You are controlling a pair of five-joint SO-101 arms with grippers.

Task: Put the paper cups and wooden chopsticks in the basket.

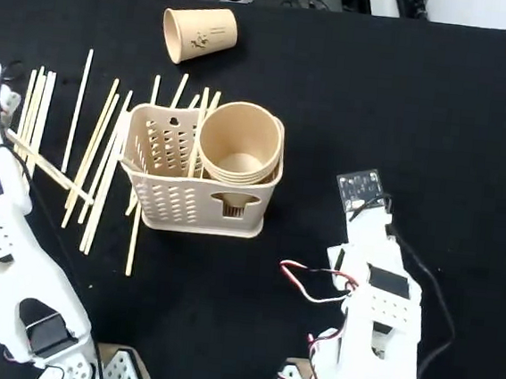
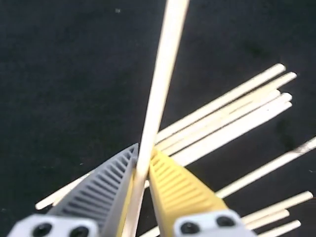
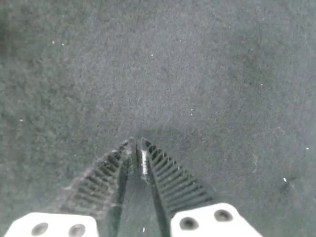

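Observation:
My left gripper (image 2: 143,150) is shut on one wooden chopstick (image 2: 160,84), which juts out past the fingertips above a bundle of loose chopsticks (image 2: 232,118) on the black cloth. From above, that chopstick (image 1: 49,168) slants across the others at the table's left side. The beige basket (image 1: 193,203) stands mid-table with stacked paper cups (image 1: 239,143) upright in its right half. Another paper cup (image 1: 199,34) lies on its side behind the basket. My right gripper (image 3: 137,144) is shut on nothing over bare cloth, to the right of the basket.
Several more chopsticks (image 1: 94,161) lie spread between the left arm and the basket, some leaning at the basket's back edge (image 1: 203,104). The right arm's white body (image 1: 372,300) occupies the front right. The table's far edge runs just behind the lying cup.

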